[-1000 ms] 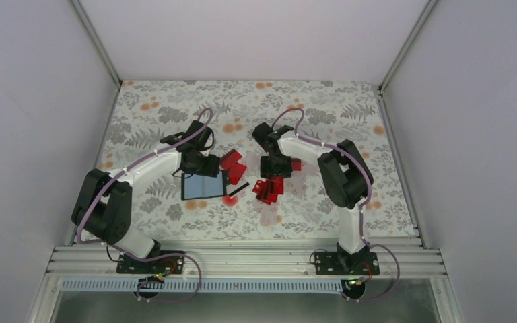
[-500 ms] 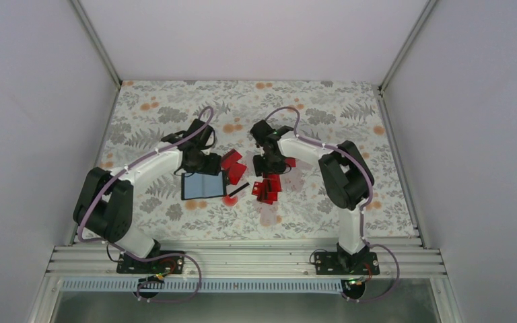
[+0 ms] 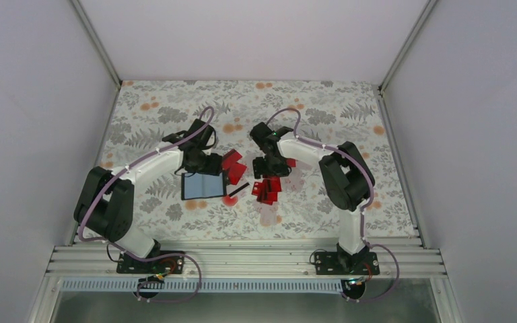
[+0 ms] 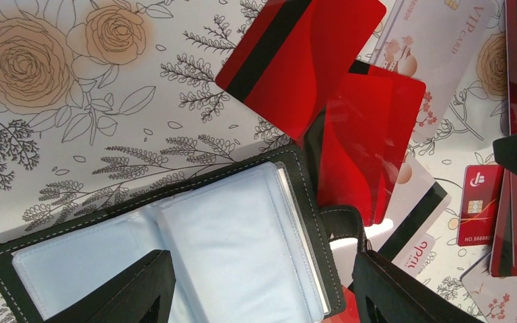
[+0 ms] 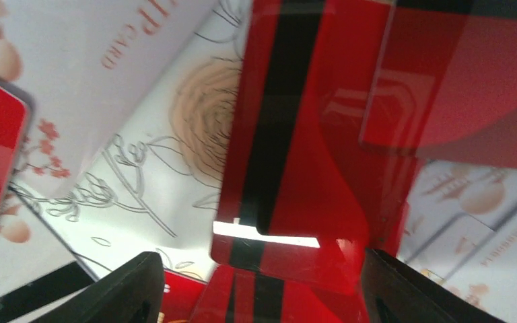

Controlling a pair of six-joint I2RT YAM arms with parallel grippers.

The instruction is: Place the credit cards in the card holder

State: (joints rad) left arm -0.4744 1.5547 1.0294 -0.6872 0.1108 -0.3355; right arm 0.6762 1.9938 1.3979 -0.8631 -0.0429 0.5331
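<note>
Floral-print tablecloth covered the table, with white enclosure walls on three sides.

1. Left gripper: fingers set wide apart, gripping nothing, poised directly above the card holder.
2. Card holder: black, stitched border. It lay spread flat on the cloth beneath the left gripper, pale blue inner sleeves facing up.
3. Plain red card: ahead and to the right of the left gripper. Its near end lay just beside the holder's right edge.
4. Striped red card: further ahead, past the holder's far corner, black stripe up and just beside the plain one.
5. White card: lettered VIP, beyond and to the right of that red pair.
6. Right gripper: fingers also wide apart, with no grip seen.
7. Second striped card: red, just ahead of the right gripper in line with the gap. Whether a finger touched it could not be told.
8. Pile of red cards: seen from overhead on the near side of the right gripper.
9. Red round spot: between the pile and the holder.
</note>
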